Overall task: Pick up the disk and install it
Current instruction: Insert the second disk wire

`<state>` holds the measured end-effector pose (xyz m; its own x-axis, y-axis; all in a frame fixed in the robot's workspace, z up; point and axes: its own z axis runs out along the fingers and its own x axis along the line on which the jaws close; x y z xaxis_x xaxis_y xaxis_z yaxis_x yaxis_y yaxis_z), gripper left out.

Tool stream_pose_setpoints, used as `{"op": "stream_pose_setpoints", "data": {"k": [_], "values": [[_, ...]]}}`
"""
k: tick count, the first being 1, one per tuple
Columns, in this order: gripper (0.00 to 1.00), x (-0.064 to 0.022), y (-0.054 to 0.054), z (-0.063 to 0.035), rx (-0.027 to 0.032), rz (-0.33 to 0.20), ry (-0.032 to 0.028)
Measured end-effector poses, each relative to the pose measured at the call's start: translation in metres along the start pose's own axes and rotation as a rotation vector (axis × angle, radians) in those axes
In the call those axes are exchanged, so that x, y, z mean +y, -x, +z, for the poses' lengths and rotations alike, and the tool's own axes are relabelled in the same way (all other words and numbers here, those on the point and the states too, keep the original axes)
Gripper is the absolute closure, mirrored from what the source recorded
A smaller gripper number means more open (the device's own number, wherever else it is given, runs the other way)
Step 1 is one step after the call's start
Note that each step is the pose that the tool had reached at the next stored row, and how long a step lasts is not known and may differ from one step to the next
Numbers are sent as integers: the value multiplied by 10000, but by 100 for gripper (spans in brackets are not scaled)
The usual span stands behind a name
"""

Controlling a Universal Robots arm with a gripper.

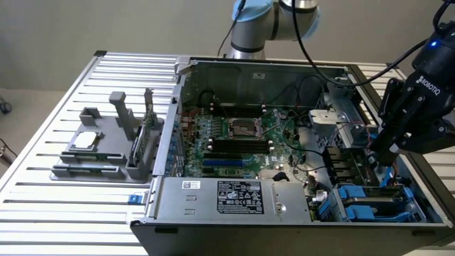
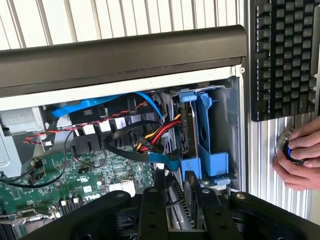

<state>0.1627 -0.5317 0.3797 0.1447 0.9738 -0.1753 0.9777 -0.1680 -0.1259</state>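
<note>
One disk (image 2: 186, 131), edge-on in its blue carrier (image 2: 212, 150) at the case's lower right of the exterior frame; gripper (image 2: 176, 192) just beside, jaws part-open, holding nothing; seating step, needing careful alignment.

Plain beige wall (image 1: 85, 26) seen behind work surface. Slatted aluminium table (image 1: 42, 154) lit evenly, soft reflections noted along slats. Grey fixture block (image 1: 99, 144) placed on table toward exterior view's left. Open computer case (image 1: 284, 160) set on table, filling middle and exterior view's right. Black keyboard (image 2: 285, 60) laid on slats beside case. Strip of beige floor (image 1: 21, 101) glimpsed past table's far left edge.
</note>
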Motion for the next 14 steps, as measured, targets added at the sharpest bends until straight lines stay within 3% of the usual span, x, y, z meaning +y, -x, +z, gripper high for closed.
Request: {"op": "stream_pose_setpoints", "data": {"k": [4,14], "values": [[70,4,-2,3,2,44,37],[70,40,-15,38,14,100,51]]}}
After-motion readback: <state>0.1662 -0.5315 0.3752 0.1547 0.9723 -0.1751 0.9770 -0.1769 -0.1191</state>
